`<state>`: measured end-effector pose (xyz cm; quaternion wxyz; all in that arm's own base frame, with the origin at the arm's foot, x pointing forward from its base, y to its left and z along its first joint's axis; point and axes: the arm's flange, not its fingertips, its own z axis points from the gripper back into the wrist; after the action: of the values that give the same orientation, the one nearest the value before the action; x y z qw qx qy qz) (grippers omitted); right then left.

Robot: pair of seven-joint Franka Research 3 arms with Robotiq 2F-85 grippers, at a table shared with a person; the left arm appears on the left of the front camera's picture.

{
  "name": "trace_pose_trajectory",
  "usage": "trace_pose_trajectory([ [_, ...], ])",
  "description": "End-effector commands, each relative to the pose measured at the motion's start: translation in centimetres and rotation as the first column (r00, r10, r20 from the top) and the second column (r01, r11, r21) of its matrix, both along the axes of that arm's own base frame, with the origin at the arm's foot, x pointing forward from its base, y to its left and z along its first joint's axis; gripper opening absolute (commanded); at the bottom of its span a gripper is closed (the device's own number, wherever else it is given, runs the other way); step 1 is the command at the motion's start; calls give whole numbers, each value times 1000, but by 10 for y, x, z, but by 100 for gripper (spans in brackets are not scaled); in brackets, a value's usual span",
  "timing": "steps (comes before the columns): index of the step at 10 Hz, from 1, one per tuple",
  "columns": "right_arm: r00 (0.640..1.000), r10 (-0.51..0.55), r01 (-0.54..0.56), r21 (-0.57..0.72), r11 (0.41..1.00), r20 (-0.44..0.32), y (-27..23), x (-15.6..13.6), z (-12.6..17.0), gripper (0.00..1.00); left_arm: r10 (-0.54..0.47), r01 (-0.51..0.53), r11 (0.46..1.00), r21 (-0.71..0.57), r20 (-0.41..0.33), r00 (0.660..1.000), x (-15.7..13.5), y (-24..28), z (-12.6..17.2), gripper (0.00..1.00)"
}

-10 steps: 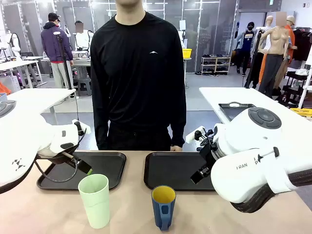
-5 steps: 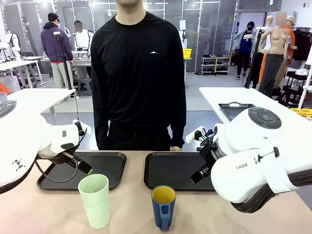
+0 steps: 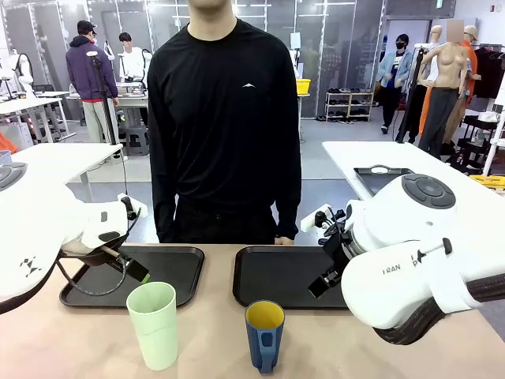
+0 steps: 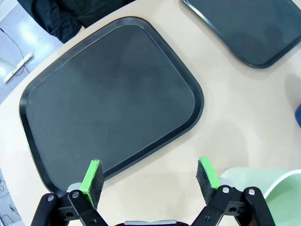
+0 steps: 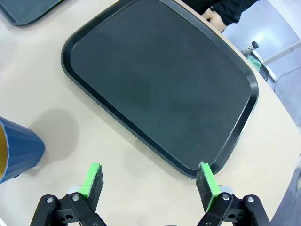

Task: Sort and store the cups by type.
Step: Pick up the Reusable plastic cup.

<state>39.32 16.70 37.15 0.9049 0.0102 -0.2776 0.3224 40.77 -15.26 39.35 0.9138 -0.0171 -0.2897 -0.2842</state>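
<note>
hovering wide open and empty: left end effector (image 4: 149, 165), right end effector (image 5: 149, 167).

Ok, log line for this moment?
left gripper open | right gripper open | green tumbler, blue mug standing on table | nothing held

white arms (image 3: 410, 284), grey "fran" lettering; black left pincer (image 4: 150, 176), right pincer (image 5: 150, 181), green pads (image 4: 92, 181).
</note>
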Motion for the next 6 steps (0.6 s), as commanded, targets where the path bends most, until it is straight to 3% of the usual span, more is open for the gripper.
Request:
trace_pose_trajectory([
  [1,1000,-2,2,1,1000,-1,0,0,0,100,0,0,1000,-1,2,1000,0,0,1,100],
  [6,1000,-2,2,1,1000,-1,0,0,0,100,0,0,1000,-1,2,1000,0,0,1,100],
])
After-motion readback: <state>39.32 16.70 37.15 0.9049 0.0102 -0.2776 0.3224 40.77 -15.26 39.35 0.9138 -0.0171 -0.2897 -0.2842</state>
